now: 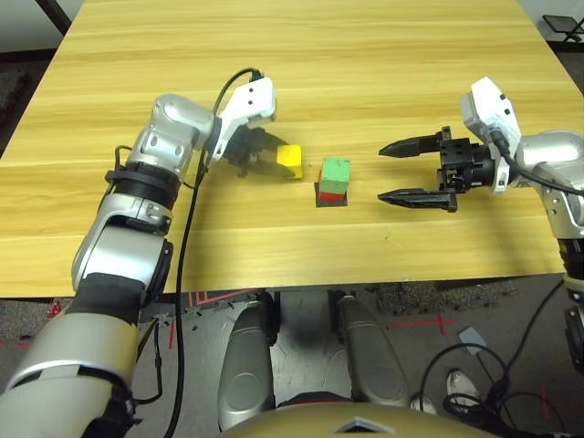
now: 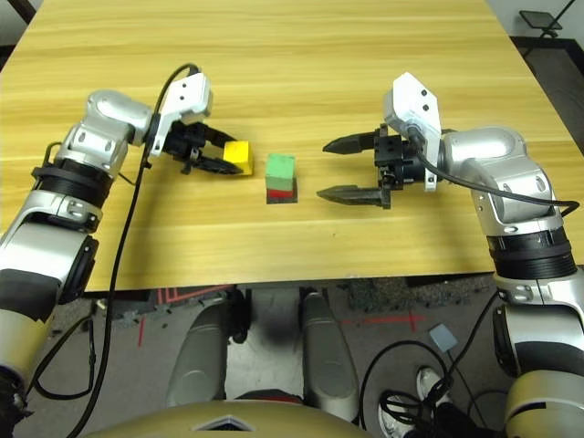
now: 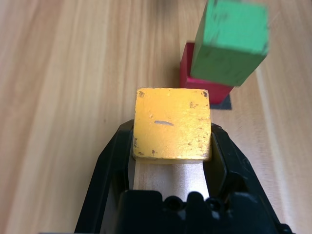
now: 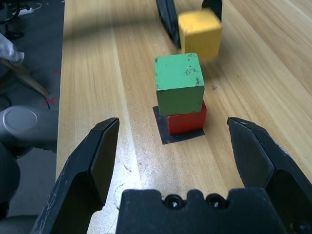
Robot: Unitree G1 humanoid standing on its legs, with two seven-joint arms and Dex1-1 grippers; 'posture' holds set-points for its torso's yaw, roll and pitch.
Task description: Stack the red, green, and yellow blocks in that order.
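three blocks: green block (image 1: 336,172) on red block (image 4: 187,119), yellow block (image 3: 172,123) seemingly gripped

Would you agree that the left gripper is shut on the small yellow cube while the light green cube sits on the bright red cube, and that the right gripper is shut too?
Not quite: the right gripper is open, its fingers spread wide in the right wrist view. The rest holds: the left gripper is shut on the small yellow cube, and the light green cube sits on the bright red cube.

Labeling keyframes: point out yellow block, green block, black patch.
yellow block (image 3: 171,123): left wrist view, facing side.
green block (image 4: 178,83): right wrist view, front face.
black patch (image 4: 165,138): right wrist view, bare corner beside the stack.
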